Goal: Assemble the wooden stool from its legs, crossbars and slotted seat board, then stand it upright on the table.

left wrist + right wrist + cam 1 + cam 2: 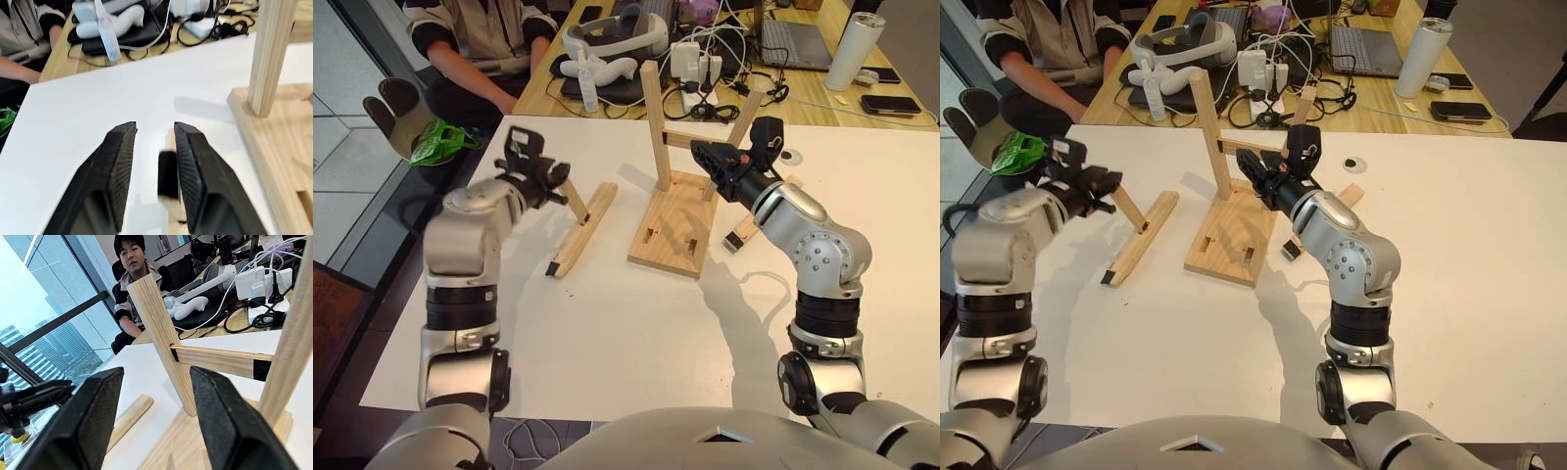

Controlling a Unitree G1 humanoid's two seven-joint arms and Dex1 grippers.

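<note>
The slotted seat board (668,235) lies flat on the white table. Two legs (654,122) stand upright in it, joined by a crossbar (677,140). My right gripper (703,155) hovers open beside that crossbar, between the two legs; in the right wrist view its fingers (93,421) stand wide apart in front of the leg (159,328) and crossbar (215,360). To the left a loose leg (585,230) lies on the table with a short crossbar (574,202) sticking up from it. My left gripper (154,127) is open around that crossbar's black-tipped end (168,174). Another wooden piece (744,230) lies under my right arm.
Behind the table stands a wooden desk with a headset (612,39), cables and chargers (700,73), a laptop (793,39), a white tumbler (855,49) and phones. A person sits at its far left. A small round cap (790,155) lies on the table. The near half is bare.
</note>
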